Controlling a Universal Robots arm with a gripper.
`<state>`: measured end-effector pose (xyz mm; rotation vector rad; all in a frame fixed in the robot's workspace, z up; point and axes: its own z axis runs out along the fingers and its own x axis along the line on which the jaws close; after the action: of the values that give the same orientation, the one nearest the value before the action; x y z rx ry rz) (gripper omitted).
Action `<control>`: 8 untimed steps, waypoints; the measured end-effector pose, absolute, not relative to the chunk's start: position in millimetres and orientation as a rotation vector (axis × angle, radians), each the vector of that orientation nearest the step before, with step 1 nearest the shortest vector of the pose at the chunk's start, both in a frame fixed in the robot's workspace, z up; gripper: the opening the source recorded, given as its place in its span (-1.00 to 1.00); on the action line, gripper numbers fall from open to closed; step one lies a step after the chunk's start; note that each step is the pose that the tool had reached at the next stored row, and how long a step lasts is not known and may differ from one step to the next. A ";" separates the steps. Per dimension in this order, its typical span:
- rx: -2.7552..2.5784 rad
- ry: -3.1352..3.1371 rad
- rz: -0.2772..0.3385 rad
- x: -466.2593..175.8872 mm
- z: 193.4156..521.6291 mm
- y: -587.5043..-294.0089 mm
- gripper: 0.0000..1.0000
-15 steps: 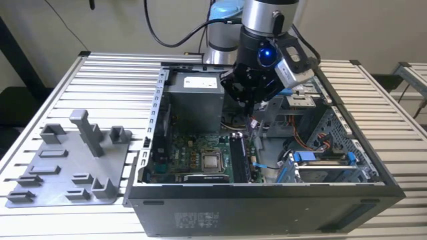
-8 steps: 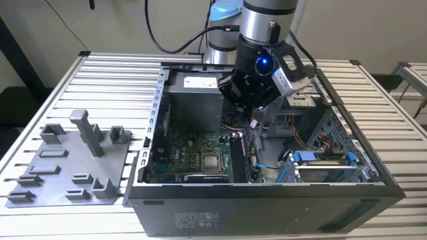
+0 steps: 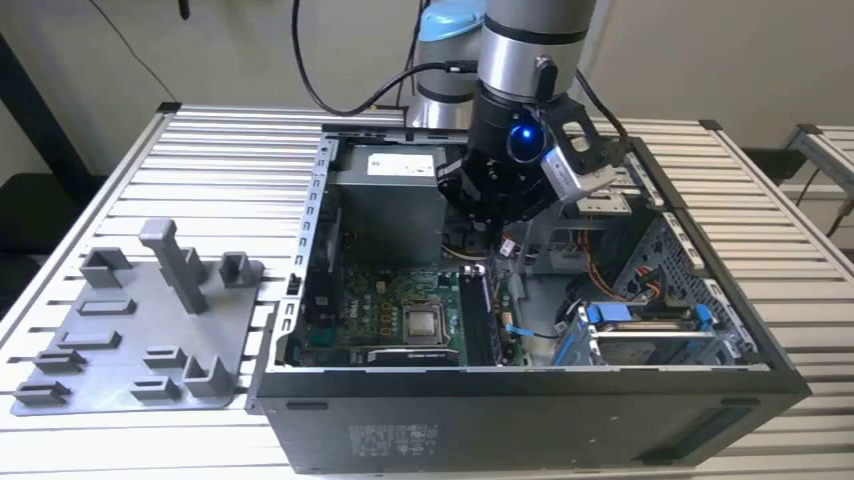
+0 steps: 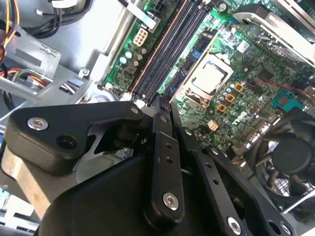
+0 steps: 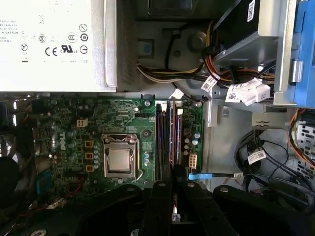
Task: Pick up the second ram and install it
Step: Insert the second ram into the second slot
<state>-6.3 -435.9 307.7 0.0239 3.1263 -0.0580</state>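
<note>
My gripper (image 3: 501,235) hangs inside the open computer case (image 3: 534,400), just above the upright memory slots (image 3: 483,305). Its black fingers (image 5: 160,206) stand almost together. A thin board seen edge-on, the second ram (image 5: 174,215), shows between them with a pale label. In the exterior view a pale tag of a cable (image 3: 509,247) pokes out below the gripper. In both wrist views the fingertips (image 4: 158,110) line up with the long dark slots (image 4: 167,49) (image 5: 167,137) on the green motherboard, a short way above their near end. I cannot tell if the board touches a slot.
A filled processor socket (image 5: 119,160) lies beside the slots. The power supply (image 5: 54,44) fills the case's far end; cable bundles (image 5: 246,91) and a blue drive cage (image 3: 641,315) crowd the exterior view's right. A fan (image 4: 290,157) sits nearby. A grey fixture plate (image 3: 134,340) lies outside the case.
</note>
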 end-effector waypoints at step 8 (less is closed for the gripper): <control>0.026 3.127 -0.058 -7.1 294.7 -436.1 -0.73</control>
<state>-7.1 -436.1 294.7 0.0258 3.1273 -0.0578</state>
